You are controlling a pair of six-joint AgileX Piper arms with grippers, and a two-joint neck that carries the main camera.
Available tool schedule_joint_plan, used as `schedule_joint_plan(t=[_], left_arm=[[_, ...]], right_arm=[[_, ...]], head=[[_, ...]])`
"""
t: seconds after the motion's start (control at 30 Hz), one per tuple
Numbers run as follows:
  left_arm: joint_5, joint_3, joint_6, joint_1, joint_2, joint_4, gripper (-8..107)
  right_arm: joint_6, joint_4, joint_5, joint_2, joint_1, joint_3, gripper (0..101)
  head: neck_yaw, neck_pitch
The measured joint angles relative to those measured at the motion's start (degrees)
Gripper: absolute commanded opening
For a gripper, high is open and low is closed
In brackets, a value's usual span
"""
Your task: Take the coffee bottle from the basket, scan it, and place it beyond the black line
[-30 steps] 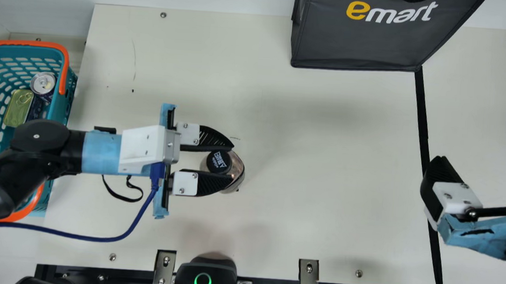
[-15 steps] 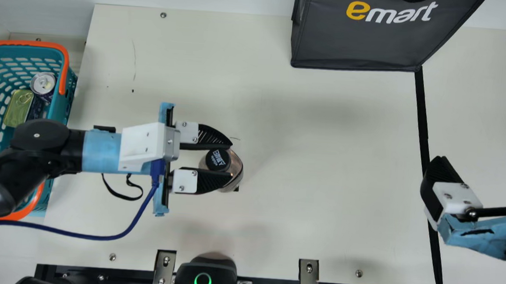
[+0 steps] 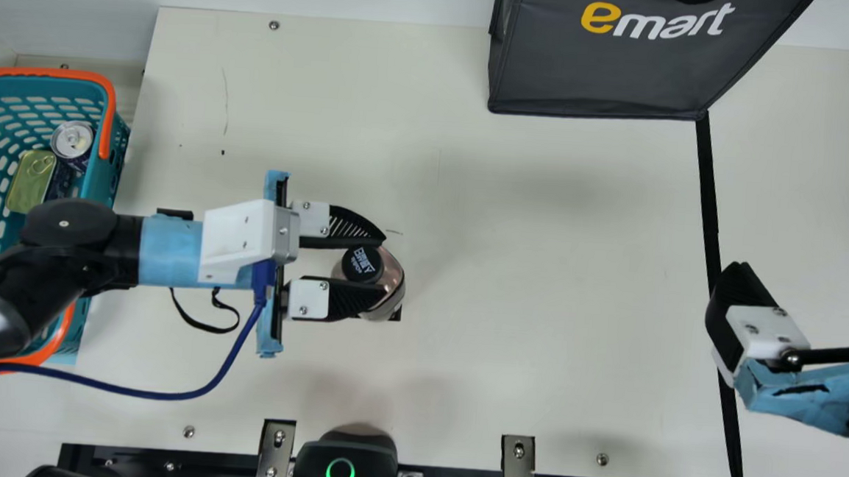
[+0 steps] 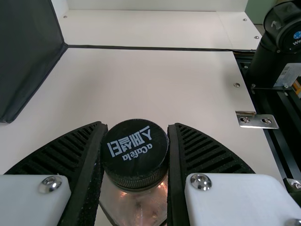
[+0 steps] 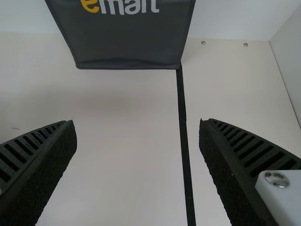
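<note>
In the main view my left gripper (image 3: 381, 267) is closed around the coffee bottle (image 3: 393, 275), left of the table's middle. The bottle has a black cap and a clear brownish body. From the left wrist view, the pads of my left gripper (image 4: 136, 136) press both sides of the coffee bottle's cap (image 4: 135, 153). At the right, my right gripper (image 3: 809, 280) stands open over the black line (image 3: 708, 197). The right wrist view has my right gripper (image 5: 137, 127) with its fingers wide apart, the black line (image 5: 182, 108) between them. The teal basket (image 3: 94, 189) is at far left.
A can (image 3: 72, 140) and a gold-lidded tin (image 3: 31, 181) lie in the basket. A dark grey bag (image 3: 604, 72) stands at the back, its corner meeting the black line. The black scanner (image 3: 346, 459) with a green ring sits at the front edge, beside metal brackets (image 3: 517, 469).
My left gripper and the bottle have shifted slightly toward the back and left together, uncovering more of a small dark mark beside the bottle. The right arm has stayed still.
</note>
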Motion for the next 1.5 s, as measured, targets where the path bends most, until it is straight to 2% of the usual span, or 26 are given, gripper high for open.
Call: schedule_joint_plan(t=[0.17, 0.97, 1.5], left_arm=[[0.5, 0.4, 0.6, -0.5, 0.5, -0.9, 10], [1.8, 1.1, 1.8, -1.8, 1.3, -2.2, 89], [2.6, 1.1, -1.5, -2.1, -1.4, -2.5, 90]], right_arm=[[0.0, 0.0, 0.0, 0.0, 0.0, 0.0, 91], [0.0, 0.0, 0.0, 0.0, 0.0, 0.0, 91], [0.0, 0.0, 0.0, 0.0, 0.0, 0.0, 91]], head=[[0.0, 0.0], [0.0, 0.0], [0.0, 0.0]])
